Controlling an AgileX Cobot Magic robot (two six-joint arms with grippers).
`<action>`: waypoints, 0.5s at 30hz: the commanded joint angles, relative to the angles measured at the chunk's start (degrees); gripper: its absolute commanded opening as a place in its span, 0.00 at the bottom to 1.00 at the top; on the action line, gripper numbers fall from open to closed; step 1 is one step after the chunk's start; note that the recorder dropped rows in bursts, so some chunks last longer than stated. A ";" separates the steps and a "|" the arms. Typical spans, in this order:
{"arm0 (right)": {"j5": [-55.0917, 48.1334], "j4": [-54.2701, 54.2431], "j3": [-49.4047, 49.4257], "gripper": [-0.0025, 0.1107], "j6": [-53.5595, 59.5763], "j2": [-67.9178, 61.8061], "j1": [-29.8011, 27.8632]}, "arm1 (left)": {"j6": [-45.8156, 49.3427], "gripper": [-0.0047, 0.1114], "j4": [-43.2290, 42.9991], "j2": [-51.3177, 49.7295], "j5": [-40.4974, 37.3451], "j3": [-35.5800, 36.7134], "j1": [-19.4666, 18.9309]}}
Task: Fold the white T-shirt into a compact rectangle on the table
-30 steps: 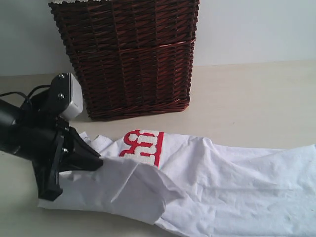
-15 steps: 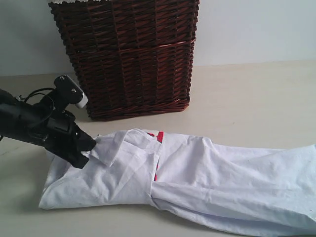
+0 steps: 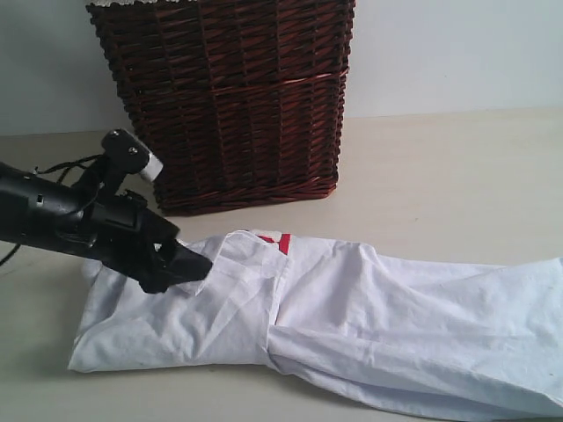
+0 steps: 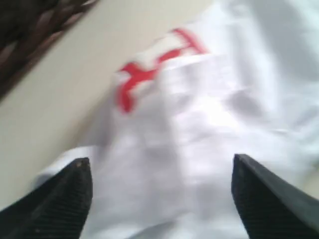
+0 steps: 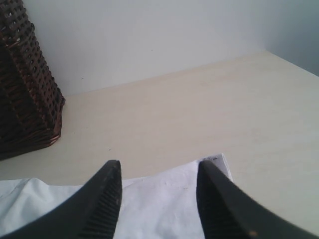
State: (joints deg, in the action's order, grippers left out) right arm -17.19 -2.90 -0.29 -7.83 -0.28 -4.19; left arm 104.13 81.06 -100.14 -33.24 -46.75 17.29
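The white T-shirt [image 3: 369, 325] lies stretched along the table [image 3: 440, 176], its left end folded over so that only a scrap of the red-outlined letters [image 3: 274, 239] shows. My left gripper [image 3: 189, 264] hovers over that folded end. In the left wrist view it [image 4: 160, 162] stands wide open, with blurred white cloth and the red letters [image 4: 149, 69] below and nothing between the fingers. My right gripper [image 5: 159, 167] is open over a corner edge of the shirt [image 5: 164, 204]; the cloth lies flat below its fingers, ungripped. The exterior view does not show this gripper.
A tall dark wicker basket [image 3: 229, 97] stands behind the shirt's left part, close to the left arm; it also appears in the right wrist view as the basket [image 5: 20, 89]. A pale wall rises behind the bare table [image 5: 199, 109].
The left gripper carried a flap of the shirt across the red letters, laid it down and let go. It has since slid right over the folded part, jaws open.
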 commanded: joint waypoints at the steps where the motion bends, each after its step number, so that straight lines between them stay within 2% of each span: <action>1: 0.84 -0.01 0.29 0.43 0.48 0.28 0.19 | 4.71 0.54 -1.21 2.15 -12.62 0.84 1.99; 5: 0.84 -0.01 0.29 0.43 0.48 0.28 0.19 | 16.27 0.52 6.47 -0.25 2.49 0.73 5.54; 13: 0.84 -0.01 0.29 0.43 0.48 0.28 0.19 | 16.07 0.52 7.69 -5.39 3.61 -2.48 9.19; 15: 0.84 -0.01 0.29 0.43 0.48 0.28 0.19 | 16.07 0.52 8.98 -6.05 6.32 -3.66 10.16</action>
State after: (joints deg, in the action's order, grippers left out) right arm -17.19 -2.90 -0.29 -7.83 -0.28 -4.19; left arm 119.93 87.62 -105.46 -29.58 -48.81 26.09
